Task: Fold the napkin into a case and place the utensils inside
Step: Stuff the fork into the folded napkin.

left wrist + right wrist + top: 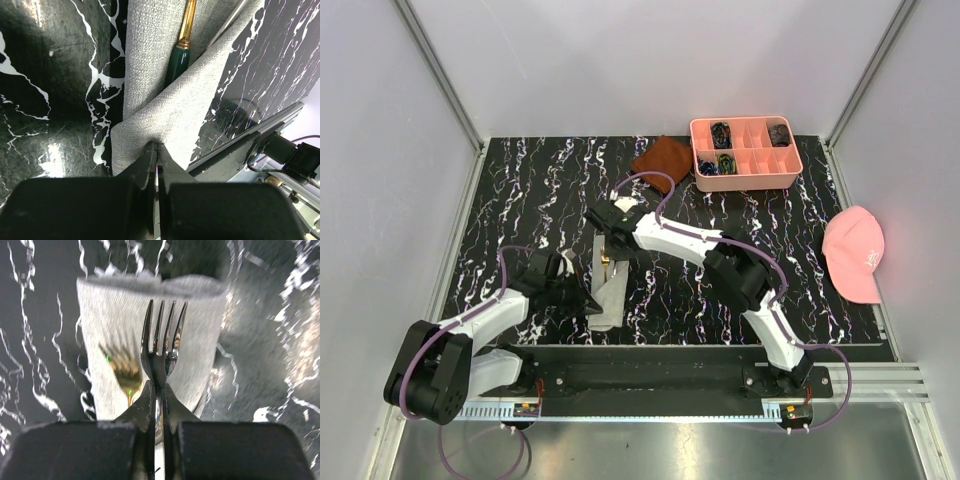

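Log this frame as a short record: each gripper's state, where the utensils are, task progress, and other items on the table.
left gripper: shut, pinching the napkin at its folded flap
right gripper: shut on the silver fork, tines pointing out over the napkin
gold-ended utensil: lies on the napkin, dark green handle tucked under the flap
progress: napkin folded into a narrow strip; silver fork not yet inside
other items: pink tray, brown cloth, pink cap
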Controlling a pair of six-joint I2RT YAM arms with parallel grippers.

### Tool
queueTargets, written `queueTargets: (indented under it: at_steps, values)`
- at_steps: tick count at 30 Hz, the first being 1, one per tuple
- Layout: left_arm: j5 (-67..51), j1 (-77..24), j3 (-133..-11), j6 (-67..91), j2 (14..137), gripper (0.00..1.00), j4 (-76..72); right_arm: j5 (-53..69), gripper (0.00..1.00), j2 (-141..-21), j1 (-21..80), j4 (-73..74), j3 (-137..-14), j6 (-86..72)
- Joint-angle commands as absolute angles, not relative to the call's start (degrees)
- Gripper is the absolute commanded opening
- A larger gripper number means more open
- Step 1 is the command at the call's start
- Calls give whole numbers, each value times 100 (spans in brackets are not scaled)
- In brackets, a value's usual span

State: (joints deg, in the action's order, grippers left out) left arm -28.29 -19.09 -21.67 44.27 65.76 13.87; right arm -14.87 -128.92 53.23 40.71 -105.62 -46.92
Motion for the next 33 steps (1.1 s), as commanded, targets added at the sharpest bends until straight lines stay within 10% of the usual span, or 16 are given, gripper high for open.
queueTargets:
  at_steps: [1, 28, 33]
  values:
    - [-2795, -1934, -2118, 4456, 6601, 0, 1090, -1354, 0, -12393, 5458, 4271, -10486, -4895]
    - [-2777, -1942, -2276, 4369, 6241, 1, 1177, -1361, 43, -11954, 5450, 4377, -10520, -4281]
    - [-2558, -1942, -2820, 3781, 5512, 39, 1783, -2064, 85, -11138, 5379, 4150, -10197, -3605]
